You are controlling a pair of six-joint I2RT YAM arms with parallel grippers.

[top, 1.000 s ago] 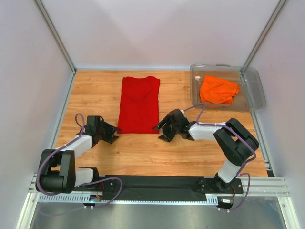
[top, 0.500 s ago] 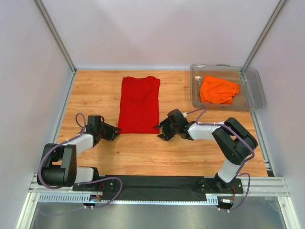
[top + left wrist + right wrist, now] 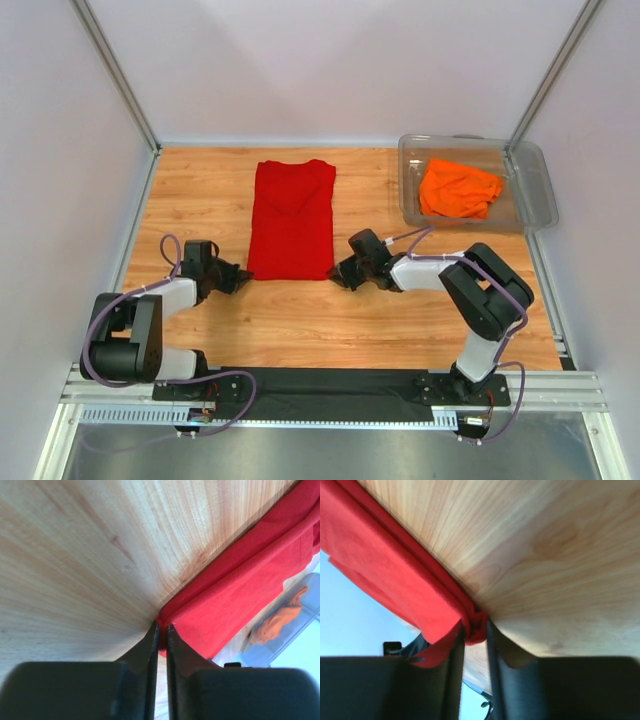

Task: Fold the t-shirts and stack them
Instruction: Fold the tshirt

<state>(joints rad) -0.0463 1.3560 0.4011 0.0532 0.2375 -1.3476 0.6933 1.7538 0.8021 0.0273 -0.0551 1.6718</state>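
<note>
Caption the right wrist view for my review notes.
Right gripper, jaws shut on a bunched corner of the red t-shirt lying on the wooden table.

Bare desk (image 3: 200, 190) lies open left of the red t-shirt (image 3: 292, 220) and between it and the clear bin (image 3: 516, 200), whose walls block the far right corner

Wood-grain desk (image 3: 300, 320), white enclosure walls (image 3: 350, 60).
Clear plastic bin (image 3: 538, 195) sits at the desk's far right corner, near an aluminium post (image 3: 555, 75); a black rail (image 3: 330, 385) spans the near edge.
</note>
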